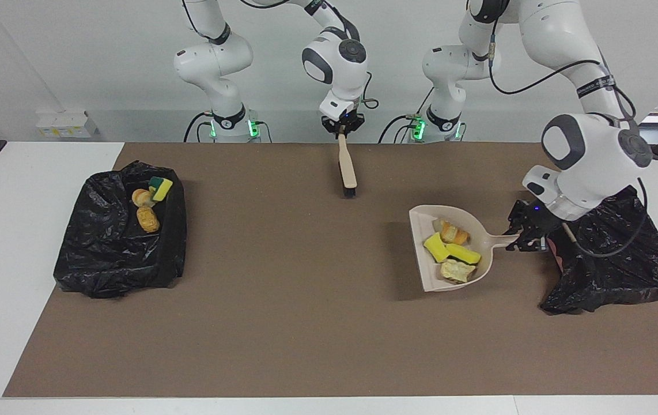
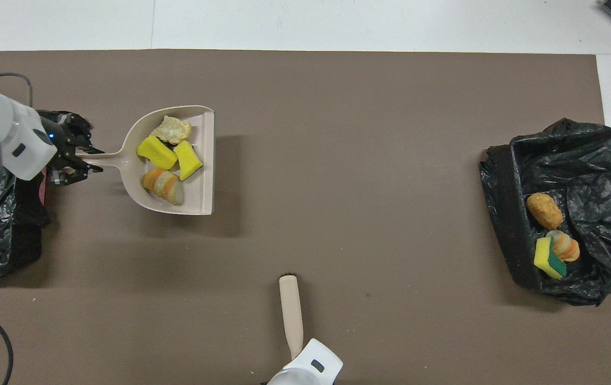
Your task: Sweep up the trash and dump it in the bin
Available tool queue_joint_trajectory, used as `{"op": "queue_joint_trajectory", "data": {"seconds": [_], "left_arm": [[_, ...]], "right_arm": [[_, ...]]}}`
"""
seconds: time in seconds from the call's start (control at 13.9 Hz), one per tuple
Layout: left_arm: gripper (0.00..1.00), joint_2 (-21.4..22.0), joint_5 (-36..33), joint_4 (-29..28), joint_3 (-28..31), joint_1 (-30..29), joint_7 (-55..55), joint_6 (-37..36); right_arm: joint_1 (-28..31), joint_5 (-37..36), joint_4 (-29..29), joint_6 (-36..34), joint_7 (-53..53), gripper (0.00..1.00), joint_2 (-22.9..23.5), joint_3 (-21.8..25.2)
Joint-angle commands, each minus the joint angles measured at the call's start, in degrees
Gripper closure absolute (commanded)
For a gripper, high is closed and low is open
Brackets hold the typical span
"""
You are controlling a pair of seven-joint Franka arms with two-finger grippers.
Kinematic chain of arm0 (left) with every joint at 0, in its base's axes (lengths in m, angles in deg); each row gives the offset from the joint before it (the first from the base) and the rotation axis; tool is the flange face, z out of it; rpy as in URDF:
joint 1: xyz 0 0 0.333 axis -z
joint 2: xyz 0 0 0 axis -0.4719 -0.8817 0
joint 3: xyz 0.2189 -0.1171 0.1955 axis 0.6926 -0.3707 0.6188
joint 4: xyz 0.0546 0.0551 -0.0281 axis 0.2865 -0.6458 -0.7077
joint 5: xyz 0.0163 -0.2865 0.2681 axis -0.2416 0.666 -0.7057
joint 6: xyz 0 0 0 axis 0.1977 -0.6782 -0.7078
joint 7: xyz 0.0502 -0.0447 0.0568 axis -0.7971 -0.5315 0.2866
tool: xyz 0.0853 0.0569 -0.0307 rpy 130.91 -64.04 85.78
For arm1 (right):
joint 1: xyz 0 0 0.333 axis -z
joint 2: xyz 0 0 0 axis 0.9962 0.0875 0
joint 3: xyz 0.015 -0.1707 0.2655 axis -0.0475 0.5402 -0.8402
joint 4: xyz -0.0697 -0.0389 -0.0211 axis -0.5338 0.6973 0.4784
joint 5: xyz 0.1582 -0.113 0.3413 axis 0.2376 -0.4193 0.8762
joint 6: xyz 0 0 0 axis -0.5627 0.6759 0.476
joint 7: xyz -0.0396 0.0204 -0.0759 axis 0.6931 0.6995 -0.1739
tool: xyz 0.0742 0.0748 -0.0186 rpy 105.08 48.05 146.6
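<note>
**Reporter:** Mid-job at the sweeping table. Where does the clean-up stand?

**Robot:** Read the brown mat (image 2: 369, 107) from overhead as a dial, with twelve farthest from me. I see no trash loose on it, so I judge the sweeping done. Four scraps (image 2: 169, 160), two yellow sponge pieces and two bread-like lumps, sit in the dustpan (image 2: 198, 203) at about ten o'clock. Three more scraps (image 2: 549, 235), one a green-backed sponge, already lie in the black-lined bin (image 2: 589, 160) at three o'clock.

**Reporter:** And your hands?

**Robot:** My left gripper (image 1: 522, 239) is clamped tight on the dustpan's handle, over the edge of the second bin (image 1: 611, 271) at nine o'clock. The dustpan (image 1: 430, 276) looks to be carried clear of the mat, going by the shadow under it, and fairly level, with the scraps (image 1: 450, 251) bunched together. My right gripper (image 1: 341, 134) is closed on the top of the brush (image 1: 346, 167), which hangs bristles-down at six o'clock, close in front of my bases. That arm is lowering the brush.

**Reporter:** What is left?

**Robot:** The dump, as I judge it. The pan's open mouth faces the middle of the mat, away from the second bin, so it has yet to be brought over a bin and tipped. If it tilts too soon, the lumps could roll out onto the mat.
</note>
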Motion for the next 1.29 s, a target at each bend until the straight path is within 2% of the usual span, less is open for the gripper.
{"op": "queue_joint_trajectory", "data": {"seconds": [0.0, 0.14, 0.22, 0.29, 0.36, 0.5, 0.79, 1.0, 1.22], "left_arm": [[1.0, -0.55, -0.17, 4.19, -0.71, -6.17, -4.67, -5.66], [1.0, -0.37, -1.31, 7.36, -0.45, -10.74, -7.04, -9.88], [1.0, -0.11, -2.45, 7.8, -0.01, -13.02, -8.18, -11.38], [1.0, -0.11, -3.07, 8.16, 0.17, -15.13, -9.24, -12.35], [1.0, -0.11, -3.69, 8.68, 0.17, -17.77, -10.73, -12.45], [1.0, -0.11, -5.88, 9.47, 0.25, -21.9, -12.67, -12.36], [1.0, -0.37, -10.71, 12.11, 0.43, -27.1, -13.47, -9.74], [1.0, 0.07, -17.11, 12.2, 0.95, -26.33, -13.03, -5.7], [1.0, 0.86, -27.92, 12.2, 0.69, -24.05, -11.19, -1.74]], "right_arm": [[0.51, 2.67, -1.25, 1.63, 0.31, 1.0, -1.55, 0.09], [0.52, 2.76, -1.17, 2.16, 1.79, 0.98, -1.11, 0.09], [0.52, 2.84, -1.17, 2.08, 2.15, 0.63, -1.2, 0.09], [0.52, 2.85, -1.08, 2.16, 2.33, 0.61, -1.02, 0.18], [0.78, 2.85, -0.73, 2.25, 2.33, 0.46, -0.67, 0.26], [1.91, 2.85, 0.15, 2.16, 2.33, 0.3, -0.23, 0.61], [12.27, 1.89, 3.22, 1.89, 1.01, 0.0, -0.06, 0.71], [20.7, -3.46, 9.18, 1.38, -1.08, 0.0, 2.83, 0.71], [26.95, -7.34, 15.94, -0.03, -3.56, 0.0, 3.28, 0.71]]}}
